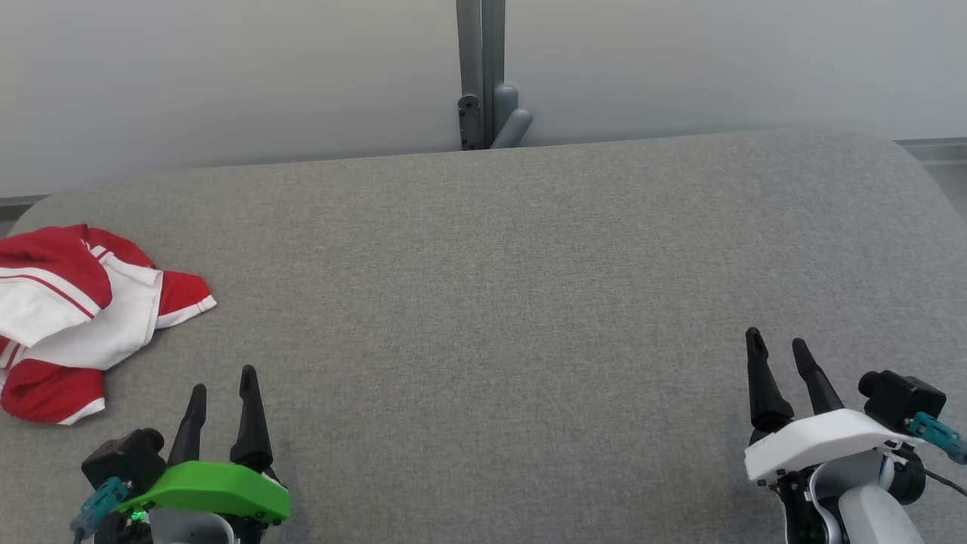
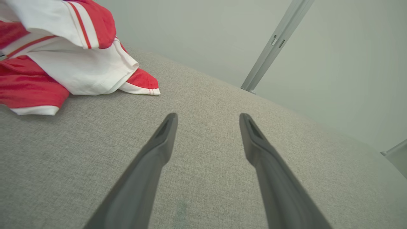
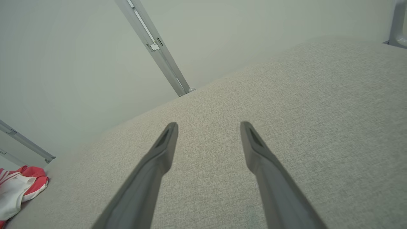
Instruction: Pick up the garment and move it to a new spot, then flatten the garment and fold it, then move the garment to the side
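Across the gray padded surface (image 1: pixel 498 287) before you, the red-and-white garment (image 1: pixel 83 310) lay crumpled at the left edge. Your left gripper (image 1: pixel 223 380) hovered near it, fingers spread and empty; your right gripper (image 1: pixel 776 338) hung by the front-right corner, likewise spread.

left fingers (image 1: pixel 249 415) spread, right fingers (image 1: pixel 762 378) spread

Grey woven tabletop (image 1: pixel 498 302) spreads ahead of left gripper (image 1: pixel 223 380) and right gripper (image 1: pixel 776 338). Pale bare wall (image 1: pixel 227 75) beyond; grey metal post (image 1: pixel 480 68) there, midway between them.
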Available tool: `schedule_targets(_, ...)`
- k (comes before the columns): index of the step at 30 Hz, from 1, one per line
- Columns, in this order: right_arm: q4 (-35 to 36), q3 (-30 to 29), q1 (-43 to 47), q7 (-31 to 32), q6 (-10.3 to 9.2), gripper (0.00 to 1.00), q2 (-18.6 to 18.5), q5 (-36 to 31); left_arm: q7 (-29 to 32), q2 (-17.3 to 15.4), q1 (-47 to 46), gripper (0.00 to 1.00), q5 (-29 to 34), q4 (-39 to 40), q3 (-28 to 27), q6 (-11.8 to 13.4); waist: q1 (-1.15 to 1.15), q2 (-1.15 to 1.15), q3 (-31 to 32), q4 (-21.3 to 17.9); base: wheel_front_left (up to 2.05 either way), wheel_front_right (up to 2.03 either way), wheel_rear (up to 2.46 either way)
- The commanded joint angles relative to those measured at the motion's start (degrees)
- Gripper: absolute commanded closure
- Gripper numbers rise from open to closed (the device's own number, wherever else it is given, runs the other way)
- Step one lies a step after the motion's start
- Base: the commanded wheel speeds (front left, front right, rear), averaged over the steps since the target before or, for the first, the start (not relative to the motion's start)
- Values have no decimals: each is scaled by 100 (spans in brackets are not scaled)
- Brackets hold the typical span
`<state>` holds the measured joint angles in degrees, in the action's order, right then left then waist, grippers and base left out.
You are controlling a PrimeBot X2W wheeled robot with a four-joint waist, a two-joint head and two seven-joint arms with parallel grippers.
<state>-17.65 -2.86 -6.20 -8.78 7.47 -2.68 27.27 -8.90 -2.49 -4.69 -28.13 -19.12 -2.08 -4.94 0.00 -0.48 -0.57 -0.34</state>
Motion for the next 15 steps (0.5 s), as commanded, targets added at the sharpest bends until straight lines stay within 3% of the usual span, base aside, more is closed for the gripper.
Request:
schedule_targets(1, 43, -2, -77, -64, 3, 0, -20, -174, -54, -41, -42, 0, 159, 22, -17, 34, 0, 28, 0, -3, 0, 0, 0)
schedule_targets(15, -60, -11, -47, -257, 2, 0, -21, -1086, -248, -46, 40, 0, 1014, -50, 34, 118, 0, 34, -18, 4, 0, 0, 0)
